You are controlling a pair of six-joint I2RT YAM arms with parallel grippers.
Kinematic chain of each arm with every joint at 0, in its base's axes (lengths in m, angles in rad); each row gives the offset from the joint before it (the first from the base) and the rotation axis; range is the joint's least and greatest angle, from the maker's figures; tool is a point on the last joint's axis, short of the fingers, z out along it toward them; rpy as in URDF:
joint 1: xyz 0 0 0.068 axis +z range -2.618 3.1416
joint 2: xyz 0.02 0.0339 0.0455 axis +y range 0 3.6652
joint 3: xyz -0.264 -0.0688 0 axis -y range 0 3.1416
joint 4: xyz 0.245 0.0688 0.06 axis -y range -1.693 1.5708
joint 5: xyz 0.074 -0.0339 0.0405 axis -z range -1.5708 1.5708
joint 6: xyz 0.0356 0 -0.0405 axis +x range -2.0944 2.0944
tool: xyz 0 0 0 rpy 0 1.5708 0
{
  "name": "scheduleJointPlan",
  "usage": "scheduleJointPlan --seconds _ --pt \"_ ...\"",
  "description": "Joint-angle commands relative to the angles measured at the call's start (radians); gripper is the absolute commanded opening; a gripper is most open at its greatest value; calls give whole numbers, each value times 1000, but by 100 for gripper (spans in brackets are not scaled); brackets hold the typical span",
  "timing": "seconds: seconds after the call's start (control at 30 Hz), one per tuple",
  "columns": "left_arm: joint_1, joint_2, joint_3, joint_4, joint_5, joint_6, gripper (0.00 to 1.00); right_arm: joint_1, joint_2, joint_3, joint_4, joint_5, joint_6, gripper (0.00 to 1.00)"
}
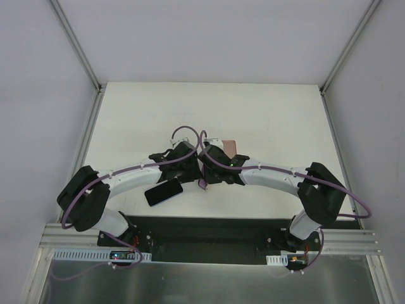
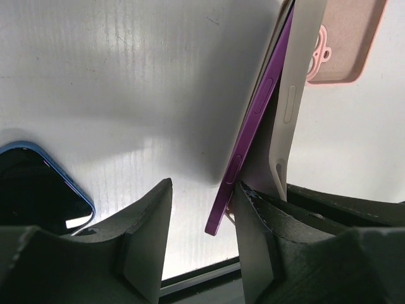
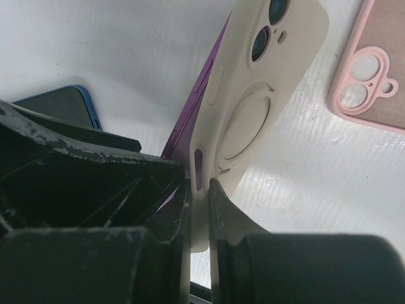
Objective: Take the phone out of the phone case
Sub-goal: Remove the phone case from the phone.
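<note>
A cream phone case (image 3: 266, 95) stands on edge above the table, and a purple phone (image 3: 196, 88) is partly peeled out of it on the left side. My right gripper (image 3: 199, 183) is shut on the case's lower wall. In the left wrist view the purple phone (image 2: 253, 126) tilts away from the case (image 2: 297, 82). My left gripper (image 2: 202, 187) is open; its right finger (image 2: 253, 221) sits against the phone's back, between phone and case. Both grippers meet at the table's middle (image 1: 201, 168).
A blue phone (image 1: 164, 192) lies screen-up on the table just left of the grippers, also in the left wrist view (image 2: 31, 183). An empty pink case (image 1: 229, 147) lies behind them, also in the right wrist view (image 3: 373, 82). The table's near edge is close below.
</note>
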Motion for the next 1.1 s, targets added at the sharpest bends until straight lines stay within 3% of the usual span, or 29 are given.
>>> scheduleJointPlan --seconds 0.0,0.47,1.07 --pt "30 62 -123 -131 -171 113 41 22 -181 62 132 -134 53 1" --pt "14 46 -199 73 41 191 35 -10 -264 -18 181 -150 48 1" --pt "-65 229 -132 157 150 164 22 -20 -268 -41 235 -180 65 1"
